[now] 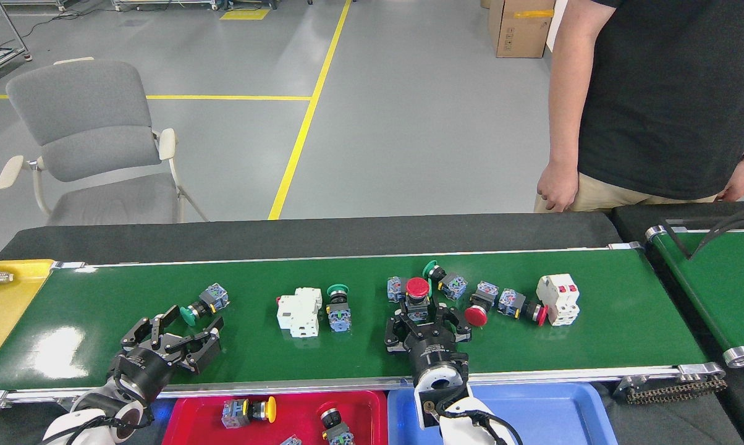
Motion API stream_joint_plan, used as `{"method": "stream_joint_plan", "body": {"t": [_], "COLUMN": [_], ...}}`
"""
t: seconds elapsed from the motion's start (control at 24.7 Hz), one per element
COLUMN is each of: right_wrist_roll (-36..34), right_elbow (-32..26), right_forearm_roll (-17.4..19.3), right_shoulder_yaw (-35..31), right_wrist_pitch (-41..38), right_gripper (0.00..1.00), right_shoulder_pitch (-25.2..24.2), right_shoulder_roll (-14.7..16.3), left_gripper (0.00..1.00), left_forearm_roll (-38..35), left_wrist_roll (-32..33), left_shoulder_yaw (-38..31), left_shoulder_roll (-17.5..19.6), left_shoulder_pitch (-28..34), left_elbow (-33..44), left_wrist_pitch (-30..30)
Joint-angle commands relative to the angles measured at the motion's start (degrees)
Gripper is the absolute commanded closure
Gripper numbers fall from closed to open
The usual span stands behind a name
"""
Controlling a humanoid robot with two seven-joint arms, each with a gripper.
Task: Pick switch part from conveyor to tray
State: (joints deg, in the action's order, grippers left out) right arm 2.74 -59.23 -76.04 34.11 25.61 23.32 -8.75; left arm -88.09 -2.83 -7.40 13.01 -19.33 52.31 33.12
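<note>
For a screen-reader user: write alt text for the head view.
Two robot claws reach over a green conveyor carrying scattered switch parts: the open right claw at a red-capped switch, the open left claw just short of a green-capped switch. A red tray at the near edge holds a few switches; a person stands beyond the belt.

On the conveyor (347, 352) lie seven push-button switches (202, 306) and two white breakers (299, 303).
</note>
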Motion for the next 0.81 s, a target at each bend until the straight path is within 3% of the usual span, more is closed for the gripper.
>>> {"method": "stream_joint_plan", "body": {"t": [0.0, 0.12, 0.2, 0.28, 0.32, 0.36, 0.4, 0.44, 0.53, 0.61, 0.69, 0.77], "right_wrist_roll": [0.07, -0.02, 0.07, 0.07, -0.02, -0.37, -0.46, -0.46, -0.46, -0.46, -0.46, -0.46], "right_elbow": [-3.08, -10.20, -17.67, -23.38, -25.93, -27.51, -27.95, -27.95, -27.95, -28.13, -28.48, -29.10], "right_forearm_roll": [0.01, -0.17, -0.34, -0.43, -0.43, -0.78, -1.92, -3.15, -4.30, -4.30, -4.38, -4.38], "right_shoulder_yaw": [1.31, 5.27, 10.63, 16.08, 19.15, 21.79, 23.46, 24.07, 24.43, 24.43, 24.43, 24.34], "right_wrist_pitch": [0.15, 0.06, 0.06, 0.06, 0.06, 0.15, 0.23, 0.32, 0.15, 0.15, 0.15, 0.23], "right_gripper": [0.98, 0.98, 0.98, 0.98, 0.93, 0.66, 0.15, 0.00, 0.00, 0.00, 0.00, 0.00], "right_shoulder_pitch": [0.32, -3.63, -7.50, -10.57, -11.98, -12.95, -13.39, -13.56, -13.83, -13.83, -13.83, -14.18], "right_shoulder_roll": [0.14, 0.84, 3.83, 6.64, 7.61, 7.96, 7.87, 7.52, 6.73, 6.47, 6.55, 6.64], "left_gripper": [0.57, 0.72, 0.82, 0.84, 0.83, 0.83, 0.80, 0.75, 0.65, 0.42, 0.13, 0.01], "left_forearm_roll": [0.55, 0.99, 1.78, 1.78, 1.87, 1.87, 1.96, 2.13, 2.13, 1.78, 1.60, 1.52], "left_wrist_roll": [-0.60, -1.66, -4.73, -5.00, -5.00, -5.00, -5.00, -5.00, -4.64, -4.47, -4.38, -4.47], "left_shoulder_yaw": [-0.16, -0.16, -0.16, -0.16, -0.16, -0.16, -0.16, -0.16, 0.02, 3.52, 6.96, 7.57], "left_shoulder_roll": [-0.18, -0.53, -0.26, -0.35, -0.35, -0.44, -0.44, -0.53, -1.23, -2.55, -3.25, -3.87], "left_shoulder_pitch": [-0.88, 0.09, 2.19, 4.39, 6.68, 9.93, 13.62, 16.52, 24.26, 30.32, 31.55, 32.17], "left_elbow": [0.42, 0.69, 2.53, 7.89, 11.58, 16.33, 21.78, 25.73, 34.26, 39.18, 40.32, 41.11], "left_wrist_pitch": [0.19, 1.07, 5.46, 8.98, 11.00, 11.88, 11.88, 11.88, 11.88, 11.88, 11.88, 11.88]}}
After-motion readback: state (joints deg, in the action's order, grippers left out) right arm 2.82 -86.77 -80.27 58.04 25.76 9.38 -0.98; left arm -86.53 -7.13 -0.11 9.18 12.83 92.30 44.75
